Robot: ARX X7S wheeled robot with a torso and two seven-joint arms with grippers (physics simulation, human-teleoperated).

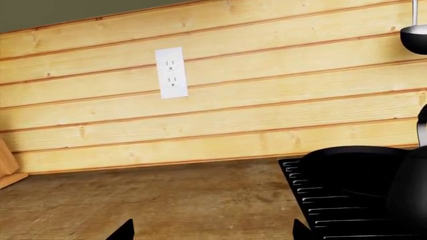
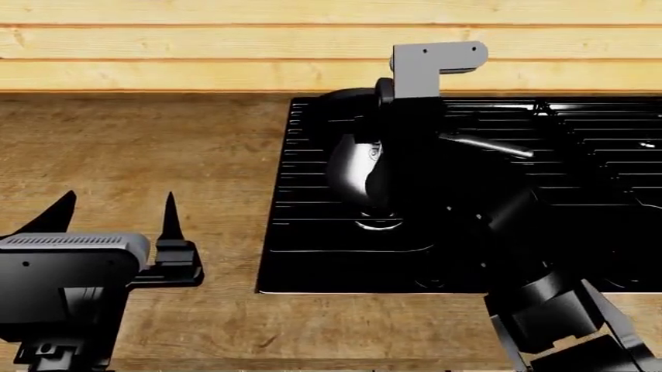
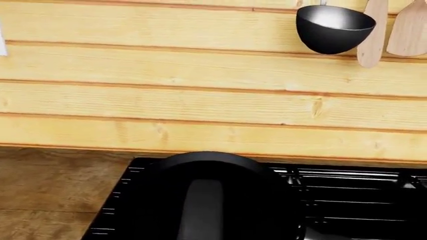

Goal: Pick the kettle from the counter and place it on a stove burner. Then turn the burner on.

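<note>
The dark shiny kettle is over the left part of the black cooktop, just above a round silvery burner cap. My right gripper reaches in from the right and is shut on the kettle's arched handle, which fills the near part of the right wrist view; the black fingers do not stand out. The kettle also shows in the left wrist view. My left gripper is open and empty over the brown counter, left of the cooktop.
The pale plank wall carries a white outlet, a hanging black ladle and wooden spatulas. A thin grey handle lies on the cooktop right of the kettle. A wooden block edge stands at the counter's far side.
</note>
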